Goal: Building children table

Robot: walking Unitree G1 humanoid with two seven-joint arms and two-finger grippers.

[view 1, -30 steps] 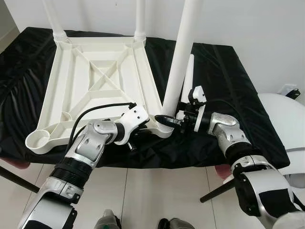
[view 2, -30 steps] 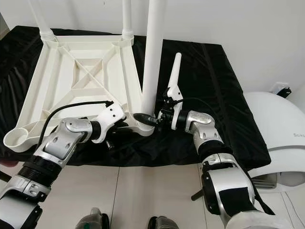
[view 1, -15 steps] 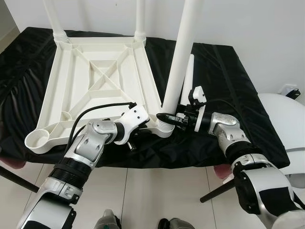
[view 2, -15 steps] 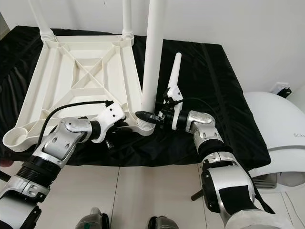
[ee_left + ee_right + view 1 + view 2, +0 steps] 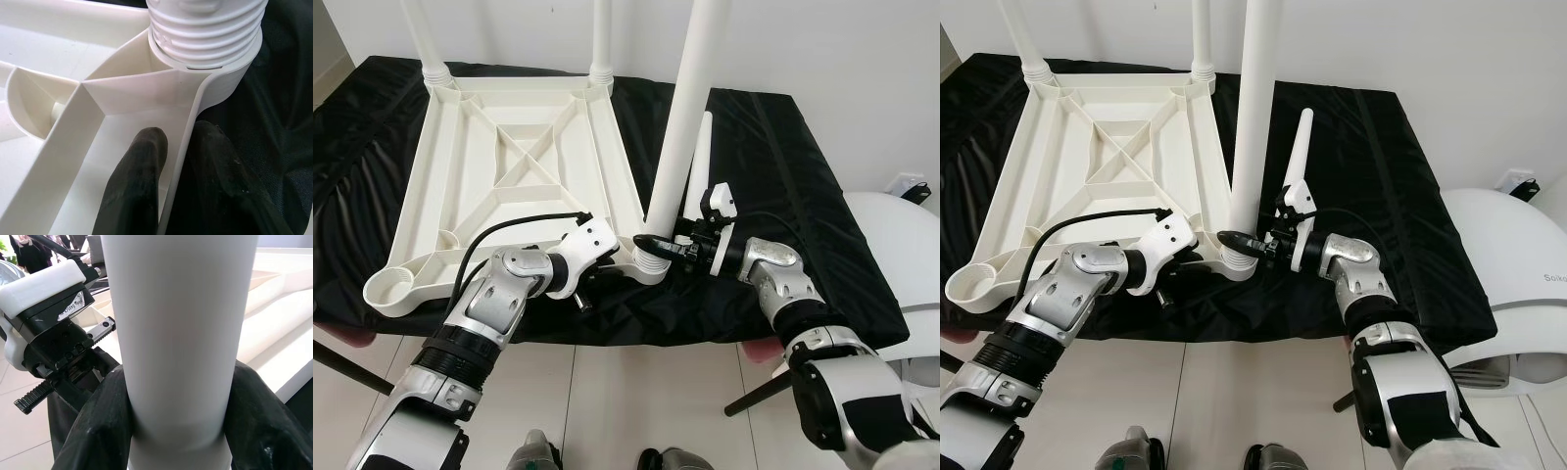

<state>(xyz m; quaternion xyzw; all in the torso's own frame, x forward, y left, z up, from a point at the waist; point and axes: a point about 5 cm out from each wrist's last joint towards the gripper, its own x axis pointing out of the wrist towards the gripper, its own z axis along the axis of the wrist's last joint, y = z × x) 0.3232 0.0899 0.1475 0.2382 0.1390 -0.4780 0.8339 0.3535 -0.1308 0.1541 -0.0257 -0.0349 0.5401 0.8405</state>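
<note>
The white children's table top lies upside down on a black cloth. Two legs stand in its far corners. A third white leg stands upright in the near right corner socket, threads showing. My right gripper is shut on this leg just above the socket, its fingers on either side of the tube. My left gripper is shut on the table top's rim beside that socket. A loose tapered leg lies on the cloth behind my right gripper. The near left socket holds nothing.
The cloth-covered table's front edge runs just below my grippers, with tiled floor beneath. A rounded white appliance stands at the right. A white wall is close behind the table. Dark bars stick out under the table.
My right forearm has dropped a little and its wrist has turned slightly while still holding the leg. The left arm and the table top have stayed put.
</note>
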